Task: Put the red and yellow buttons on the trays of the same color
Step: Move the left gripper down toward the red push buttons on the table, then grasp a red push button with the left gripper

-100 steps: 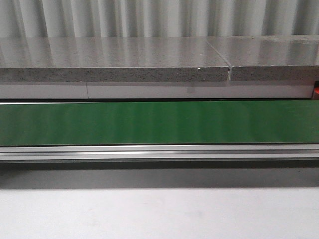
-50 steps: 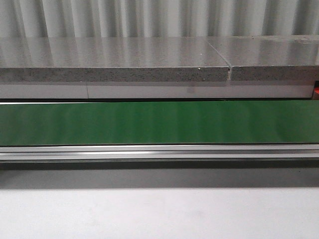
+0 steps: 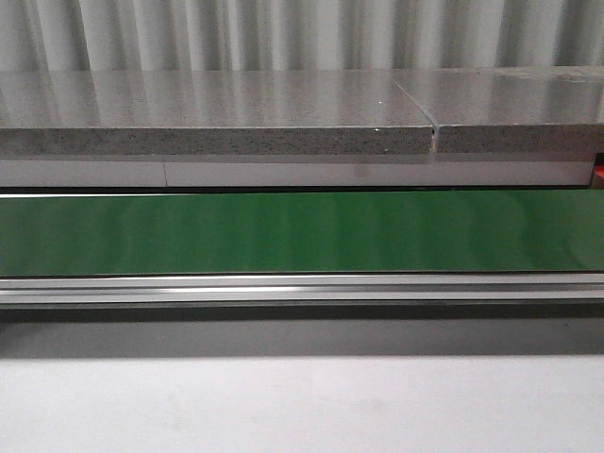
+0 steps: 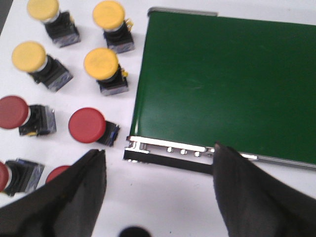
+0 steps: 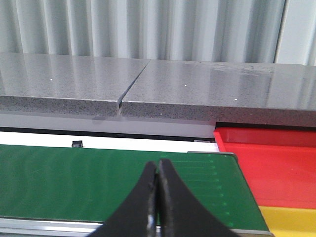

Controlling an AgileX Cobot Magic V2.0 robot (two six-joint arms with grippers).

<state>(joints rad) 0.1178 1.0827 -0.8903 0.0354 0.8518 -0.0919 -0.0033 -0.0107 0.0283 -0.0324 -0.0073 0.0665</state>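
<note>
While our left tool (image 4: 158,185) gapes wide over the white surface (image 4: 163,197), red buttons (image 4: 87,125) lie just beyond it, yellow buttons (image 4: 100,62) farther, all beside the green belt (image 4: 227,84). Our right tool (image 5: 158,177) is pinched closed over the belt, near the red tray (image 5: 276,168) and yellow tray (image 5: 291,219).

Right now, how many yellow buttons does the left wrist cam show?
4, all on the white table beside the green belt: two far from the tool, two nearer, with red ones nearer still. More may lie outside the frame.
</note>
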